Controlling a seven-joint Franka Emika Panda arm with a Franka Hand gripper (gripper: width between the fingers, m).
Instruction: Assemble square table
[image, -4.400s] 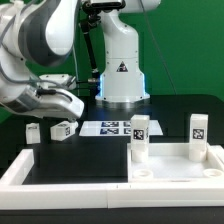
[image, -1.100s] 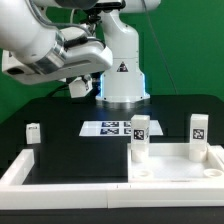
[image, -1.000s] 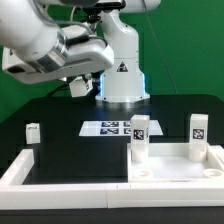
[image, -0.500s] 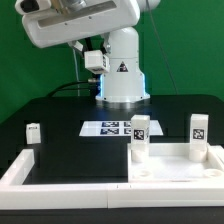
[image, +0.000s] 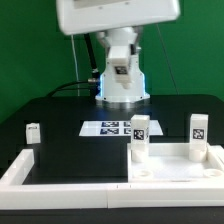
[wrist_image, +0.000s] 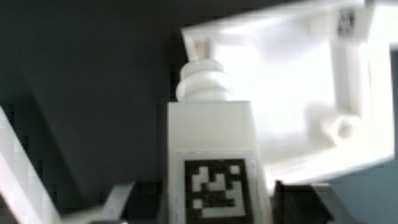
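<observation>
The gripper (wrist_image: 210, 204) was clamped on a white table leg (wrist_image: 214, 140) at its tagged end. The leg's long axis ran straight out from the jaws, narrower ridged tip leading. Beyond that tip in the wrist view lay the square top (wrist_image: 294, 55). One empty corner socket (wrist_image: 338, 126) sat off to the side of the leg's line rather than under it.

In the exterior view the arm hung at upper middle of the frame and the square top sat at lower right, so the target lay below and toward the exterior view's right. Two upright legs (image: 139, 137) (image: 197, 137) stood at its far corners, and the near corners looked free. The descent would probably need to stay clear of those legs. A loose leg (image: 33, 133) lay well apart at middle left, beyond the border rail (image: 40, 168).
</observation>
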